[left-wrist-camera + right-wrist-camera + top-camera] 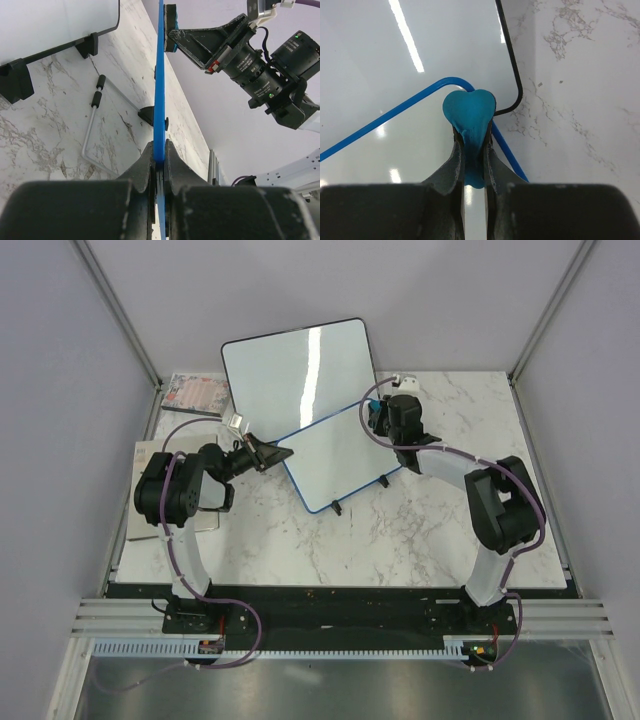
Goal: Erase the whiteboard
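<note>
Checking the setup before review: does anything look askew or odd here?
The blue-framed whiteboard sits skewed, its far corner overlapping the larger black-framed board. The left end effector pinches its edge.

Left hand (159,150) and right hand (472,150) both clamped tight, angled inward toward each other.

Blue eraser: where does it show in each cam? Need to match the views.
Top external: eraser right of centre, at the far right corner of the blue-framed whiteboard.
Left wrist: eraser at top centre, against the far end of the board seen edge-on.
Right wrist: eraser dead centre, pinched in the right tool.
Shared landmark: the board's blue frame, visible in all three.
</note>
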Motion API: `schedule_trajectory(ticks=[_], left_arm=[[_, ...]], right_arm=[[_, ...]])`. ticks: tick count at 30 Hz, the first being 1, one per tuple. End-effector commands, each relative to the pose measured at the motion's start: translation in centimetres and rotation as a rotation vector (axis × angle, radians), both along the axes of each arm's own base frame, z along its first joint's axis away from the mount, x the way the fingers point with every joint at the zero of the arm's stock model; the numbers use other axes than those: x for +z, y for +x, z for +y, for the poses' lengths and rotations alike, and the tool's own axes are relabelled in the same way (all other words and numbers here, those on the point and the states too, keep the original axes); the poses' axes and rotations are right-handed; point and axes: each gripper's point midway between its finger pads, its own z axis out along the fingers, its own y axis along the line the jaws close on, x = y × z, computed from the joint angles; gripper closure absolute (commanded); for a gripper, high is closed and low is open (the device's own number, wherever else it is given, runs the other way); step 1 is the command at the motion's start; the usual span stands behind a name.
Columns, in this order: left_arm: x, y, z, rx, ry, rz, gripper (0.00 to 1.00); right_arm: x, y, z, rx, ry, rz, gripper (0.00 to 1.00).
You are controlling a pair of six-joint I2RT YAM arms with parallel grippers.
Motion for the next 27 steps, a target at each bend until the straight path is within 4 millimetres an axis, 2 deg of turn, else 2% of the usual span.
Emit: schedule_trajectory(ticks=[1,10,17,22,27], left_arm=[[1.4,-3.9,-1.8,-0.180,0.044,-0.264,0.98],[1.5,-4.0,-1.8,-0.183,0.043,-0.267,0.98],[1.7,-3.9,-1.8,-0.182,0.042,-0.270,0.98],[1.7,-3.8,-1.8,-0.180,0.041,-0.269,0.98],[1.8,-3.9,-1.9,-0.185,0.040,-0.272,0.98]], right_arm=[[-9.8,-3.7,-7.3,-0.156,-0.211,0.302,1.00],[-10.9,-4.4,-6.8,-0.111,-0.204,0.333,1.00],[-10.5,-6.0,-5.1,-0.027,-0.141,0.335,1.00],[-9.6,-7.1,-2.6,0.041,-0.147,0.308,1.00],[-9.6,-8.0,1.0,0.122,-0.173,0.294,1.00]])
